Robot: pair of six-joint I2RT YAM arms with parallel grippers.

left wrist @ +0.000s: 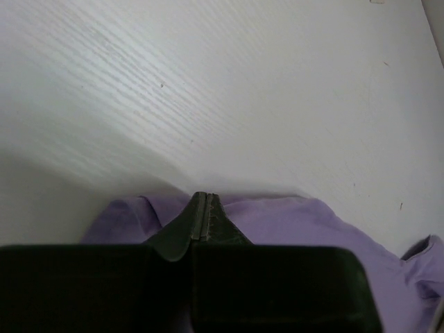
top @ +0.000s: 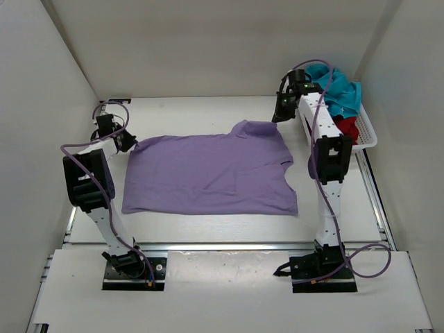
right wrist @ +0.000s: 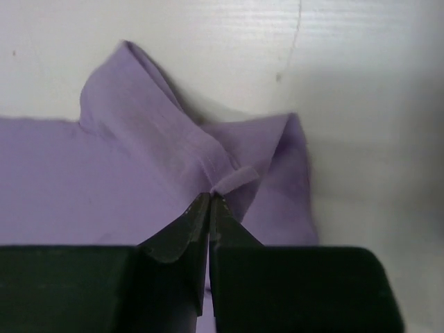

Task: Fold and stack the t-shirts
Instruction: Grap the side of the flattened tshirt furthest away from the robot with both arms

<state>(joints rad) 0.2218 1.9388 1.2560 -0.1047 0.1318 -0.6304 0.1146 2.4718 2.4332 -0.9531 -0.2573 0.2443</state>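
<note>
**Lavender t-shirt (top: 208,173) pinched at two far corners**

Left tool (top: 130,143) is at the far left corner of the lavender t-shirt. In the left wrist view its jaws are pressed together, and the purple cloth bunches on both sides of the tips, so it holds the edge of the shirt. The shirt lies spread and nearly flat in the middle of the white worktop (top: 194,114), between the two arms. Its far right part, near the sleeve, is lifted a little. The right tool (top: 277,118) is there, and the right wrist view shows its jaws closed on a small fold of the purple cloth. At the far right of the worktop stands a white basket (top: 369,137). A teal t-shirt (top: 343,94) and a dark red t-shirt (top: 347,128) lie crumpled inside it, the teal one partly hanging over the far rim.
</note>
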